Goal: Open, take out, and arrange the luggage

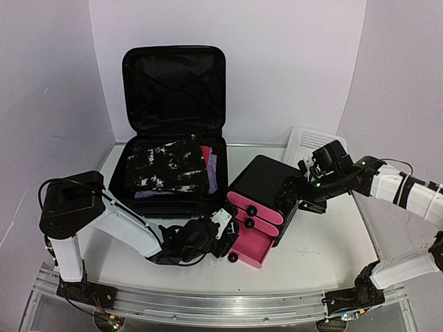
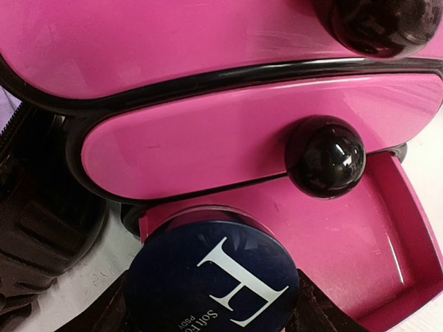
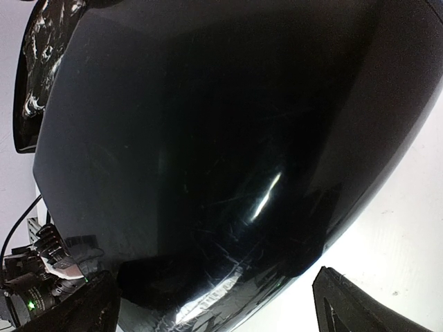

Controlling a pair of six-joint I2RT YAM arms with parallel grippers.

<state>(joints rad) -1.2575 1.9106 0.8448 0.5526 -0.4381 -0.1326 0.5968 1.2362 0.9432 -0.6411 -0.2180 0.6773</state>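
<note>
Left wrist view shows my left hand point(image 2: 210, 312) partly spread, its fingers point(image 2: 315, 311) opening on either side of a round navy tin point(image 2: 208, 273) with a white H on its lid. The tin is at the left end of the open bottom drawer point(image 2: 360, 242) of a black drawer box point(image 1: 266, 178) with pink fronts. A black knob point(image 2: 325, 155) sits on the closed drawer above.

My right hand point(image 3: 221, 308) is spread wide, with its fingers straddling the box's glossy black top at the right front. I cannot tell whether they touch it.

The luggage point(image 1: 173, 90) lies open at the back left of the counter point(image 1: 325, 256), just left of the box. Its lid stands upright and folded clothes point(image 1: 166, 169) fill the lower half. A white basket point(image 1: 304, 142) stands behind the right hand.
</note>
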